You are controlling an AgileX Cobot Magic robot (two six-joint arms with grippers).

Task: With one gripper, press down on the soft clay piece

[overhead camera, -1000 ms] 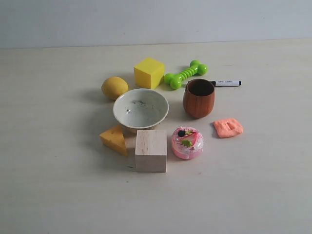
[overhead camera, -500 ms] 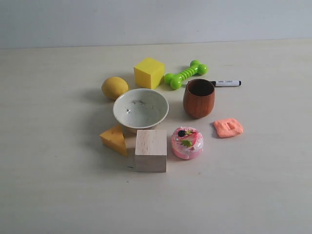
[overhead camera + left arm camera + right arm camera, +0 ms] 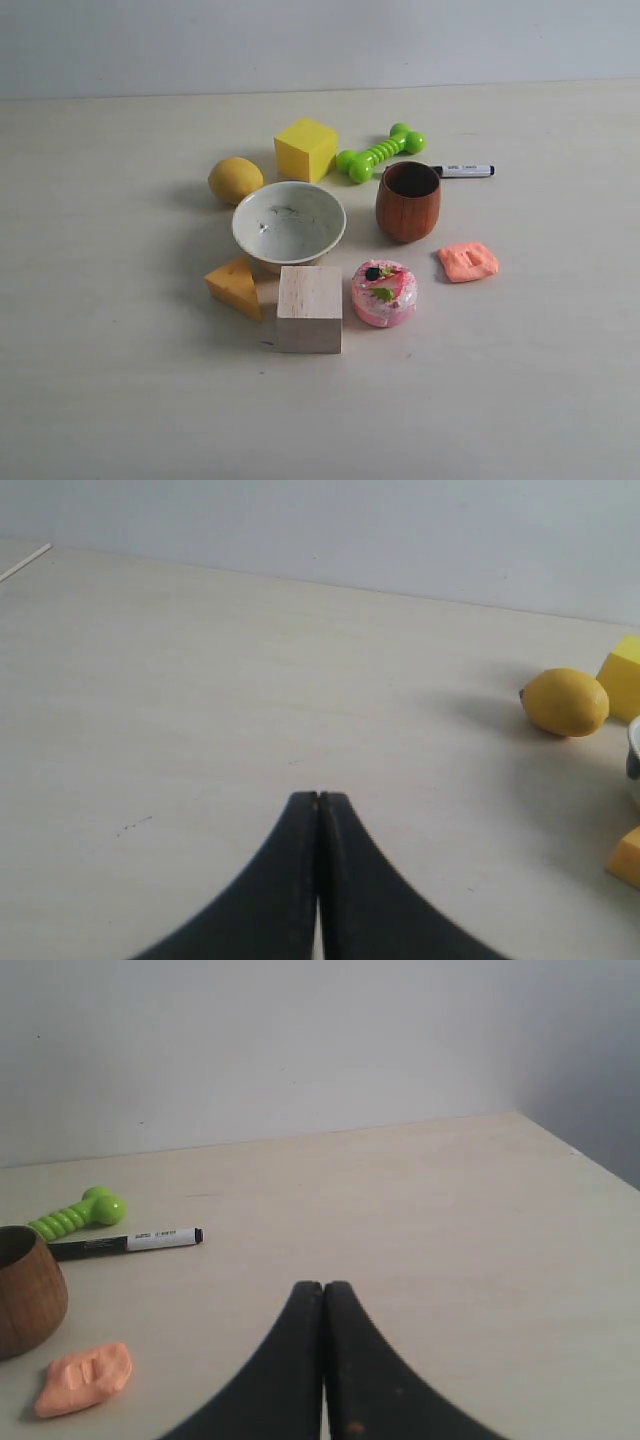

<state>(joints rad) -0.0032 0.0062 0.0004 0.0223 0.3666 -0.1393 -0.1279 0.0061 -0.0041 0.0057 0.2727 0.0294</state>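
Note:
The soft clay piece (image 3: 468, 262) is a flat salmon-orange lump with a dent in its top, lying on the table just right of the wooden cup (image 3: 408, 201). In the right wrist view the clay piece (image 3: 84, 1378) lies well off to one side of my right gripper (image 3: 323, 1285), which is shut with nothing in it. My left gripper (image 3: 318, 796) is shut too, over bare table, far from the clay. Neither gripper shows in the exterior view.
Around the clay stand a pink cake toy (image 3: 384, 293), a wooden block (image 3: 309, 308), a grey bowl (image 3: 289, 223), an orange cheese wedge (image 3: 235, 285), a lemon (image 3: 235, 180), a yellow cube (image 3: 305, 149), a green bone toy (image 3: 380, 152) and a marker (image 3: 463, 171).

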